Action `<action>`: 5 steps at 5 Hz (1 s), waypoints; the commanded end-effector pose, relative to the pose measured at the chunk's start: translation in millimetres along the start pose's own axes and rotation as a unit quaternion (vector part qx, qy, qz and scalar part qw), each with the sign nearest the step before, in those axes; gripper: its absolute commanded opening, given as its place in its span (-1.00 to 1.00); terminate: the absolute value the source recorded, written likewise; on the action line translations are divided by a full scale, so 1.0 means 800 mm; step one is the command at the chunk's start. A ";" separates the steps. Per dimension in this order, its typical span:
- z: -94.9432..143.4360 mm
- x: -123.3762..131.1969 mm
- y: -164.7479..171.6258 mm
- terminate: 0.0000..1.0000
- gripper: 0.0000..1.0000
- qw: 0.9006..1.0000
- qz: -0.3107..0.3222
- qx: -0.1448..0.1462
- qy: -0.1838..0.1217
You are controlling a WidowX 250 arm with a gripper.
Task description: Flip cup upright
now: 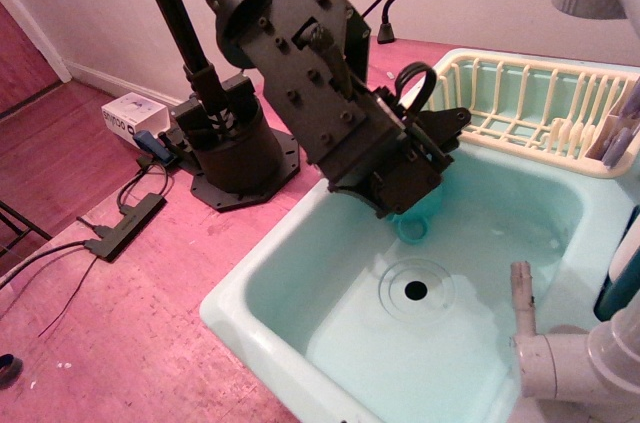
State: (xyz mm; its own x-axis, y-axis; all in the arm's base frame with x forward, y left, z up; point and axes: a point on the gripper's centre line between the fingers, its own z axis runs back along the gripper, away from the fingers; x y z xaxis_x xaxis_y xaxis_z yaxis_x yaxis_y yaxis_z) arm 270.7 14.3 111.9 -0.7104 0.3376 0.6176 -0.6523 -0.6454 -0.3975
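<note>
Now, with claw apparently pinching cup mid-frame above basin, rotate slowly, keep grip firm, set down rim-up.

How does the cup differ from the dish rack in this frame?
Colour: the cup is teal, while the dish rack is cream.
Form: the cup shows a solid wall and a small loop handle, while the dish rack is an open lattice of bars.
Place: the cup sits down in the basin, mostly hidden under the hand; the dish rack rests up on the basin's far rim, in plain view.
Both look like plastic.
</note>
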 end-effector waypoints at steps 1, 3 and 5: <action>0.011 -0.002 -0.007 -1.00 -1.00 1.000 0.009 0.004 0.013; 0.036 0.006 -0.015 -1.00 -1.00 0.999 0.030 0.010 0.015; 0.054 0.020 -0.027 -1.00 1.00 0.999 0.036 0.016 0.015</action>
State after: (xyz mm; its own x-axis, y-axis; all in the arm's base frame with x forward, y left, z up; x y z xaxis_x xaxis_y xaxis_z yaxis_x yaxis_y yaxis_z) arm 281.7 3.3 146.7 -0.7287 0.2850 0.6227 -0.6061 -0.6918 -0.3925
